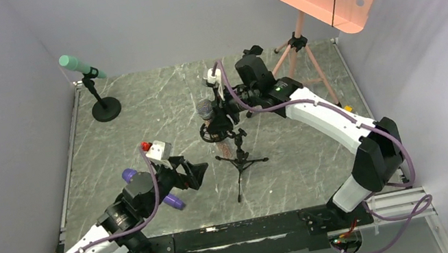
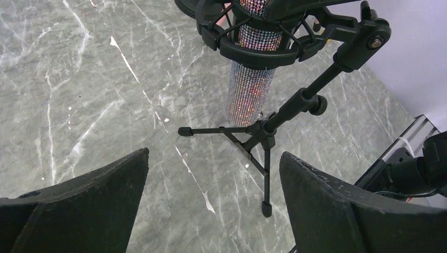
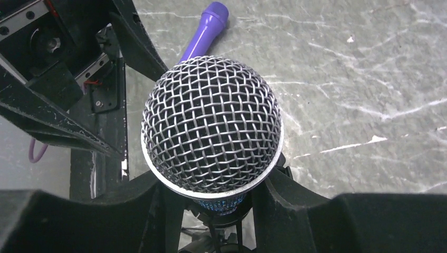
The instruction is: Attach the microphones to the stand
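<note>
Across the grey marble table [image 1: 156, 110]: three microphones, two small black stands.
Right gripper [image 3: 213, 208] clasps the glittery pinkish-tan microphone with silver mesh head [image 3: 211, 124], upright in the centre tripod stand [image 2: 262, 132]; teal-green microphone [image 1: 77, 64] sits on the round-base stand [image 1: 106, 109] far left; purple microphone [image 3: 205, 31] lies near-left beneath the spread-open left gripper [image 2: 213, 168], bare marble between.

Glittery microphone [image 2: 250, 90]: pinkish sequin body, silver mesh head. Stands nearly upright, head up, seated in the black ring mount of the tripod stand [image 2: 264, 141] at mid-counter. Its lower end hangs close by the tripod's hub. Right hand [image 3: 212, 210]: fingers pressed against it on both sides, just under the head.

Teal microphone [image 1: 77, 64]: clipped at a slant in a round-base stand [image 1: 106, 109], far left corner, head pointing up and left.

Purple microphone [image 3: 203, 32]: lies flat on the counter, near left, on no stand, partly hidden in the top view.
</note>
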Tool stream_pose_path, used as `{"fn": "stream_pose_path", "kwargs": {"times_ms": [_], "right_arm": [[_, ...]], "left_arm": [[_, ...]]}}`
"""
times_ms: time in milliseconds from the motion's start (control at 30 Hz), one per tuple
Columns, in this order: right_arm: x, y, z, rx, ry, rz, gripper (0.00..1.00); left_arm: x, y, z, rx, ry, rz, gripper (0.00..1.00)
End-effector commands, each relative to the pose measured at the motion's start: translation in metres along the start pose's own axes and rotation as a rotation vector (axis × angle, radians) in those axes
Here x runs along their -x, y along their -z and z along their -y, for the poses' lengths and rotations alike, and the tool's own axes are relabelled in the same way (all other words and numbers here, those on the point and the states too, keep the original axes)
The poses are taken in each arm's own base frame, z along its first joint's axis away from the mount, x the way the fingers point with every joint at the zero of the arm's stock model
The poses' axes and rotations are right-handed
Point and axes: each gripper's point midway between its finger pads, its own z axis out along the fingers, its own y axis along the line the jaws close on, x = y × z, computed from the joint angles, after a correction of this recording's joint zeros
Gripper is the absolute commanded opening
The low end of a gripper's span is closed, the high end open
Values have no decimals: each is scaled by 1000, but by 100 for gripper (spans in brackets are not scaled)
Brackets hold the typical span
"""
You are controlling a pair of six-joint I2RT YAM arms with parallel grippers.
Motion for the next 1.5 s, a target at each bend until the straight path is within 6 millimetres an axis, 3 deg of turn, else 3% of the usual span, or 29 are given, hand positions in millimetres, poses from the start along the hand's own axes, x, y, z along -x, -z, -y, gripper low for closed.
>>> {"fn": "stream_pose_path", "kwargs": {"times_ms": [0, 133, 267, 300, 433, 500, 600, 700, 833, 1133, 1467], "right_arm": [[-66, 3, -23, 70, -122, -174, 0], [-78, 2, -22, 72, -113, -196, 0], [-73, 1, -25, 103, -110, -196, 4], [-69, 1, -26, 118, -104, -196, 10], [-39, 3, -29, 163, -91, -173, 54], [-26, 6, -31, 170, -78, -153, 70], [-10, 11, -33, 171, -50, -131, 85], [1, 18, -35, 160, -20, -121, 93], [1, 26, -36, 136, 23, -122, 99], [7, 51, -44, 120, 105, -86, 100], [5, 43, -16, 76, -3, -56, 100]], "left_arm": [[3, 1, 3, -22, 30, 24, 97], [2, 3, 3, -24, 39, 26, 97], [1, 3, 4, -28, 45, 23, 97], [1, 3, 4, -30, 46, 23, 97], [4, 4, 5, -30, 49, 22, 98], [2, 6, 4, -24, 52, 14, 98], [3, 10, 3, -25, 67, 23, 99], [1, 12, 4, -40, 81, 34, 99], [4, 15, 17, -122, 98, 66, 99], [7, 8, 50, -280, 73, 38, 98], [8, -5, 67, -337, 54, -10, 96]]}}
